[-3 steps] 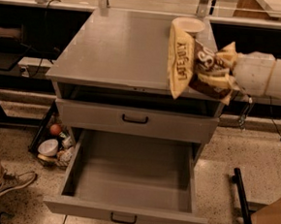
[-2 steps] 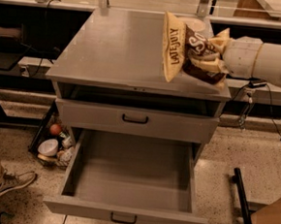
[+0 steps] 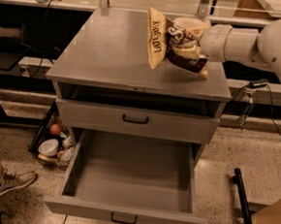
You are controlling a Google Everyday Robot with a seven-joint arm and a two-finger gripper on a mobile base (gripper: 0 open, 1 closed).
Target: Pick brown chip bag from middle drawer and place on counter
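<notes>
- A grey metal drawer cabinet (image 3: 57, 92) stands at the middle of the camera view, and every place below is given from it.
- Its top is the worktop (image 3: 106, 48), a broad, flat, matte grey slab.
- A crinkly brown chip bag (image 3: 173, 41) with cream-yellow ends and white lettering hangs above the right rear part of the cabinet's top.
- The brown chip bag is tilted, with one cream end towards the cabinet's middle and its crumpled end towards the right edge.
- Its shadow falls on the slab below it. Whether its lowest corner touches the surface cannot be told.
- The hand (image 3: 195, 41) is over the cabinet's right rear corner, opening around the crumpled end of the bag and largely hidden by it.
- A white, rounded robot arm (image 3: 248, 42) reaches to the hand from the cabinet's right side.
- Under the top, a taller-fronted grey drawer panel (image 3: 96, 118) with a black handle sits closed.
- Below that, the middle drawer (image 3: 82, 209), a wide grey tray with a low front and a small black pull handle, is pulled well out of the cabinet's front.
- On the floor left of the cabinet lie a cream round bowl (image 3: 48, 147) and other small clutter.
- Further left of the cabinet, a grey shoe (image 3: 9, 183) and a tan trouser leg show.
- A black cable (image 3: 271, 119) trails down to the right of the cabinet.
</notes>
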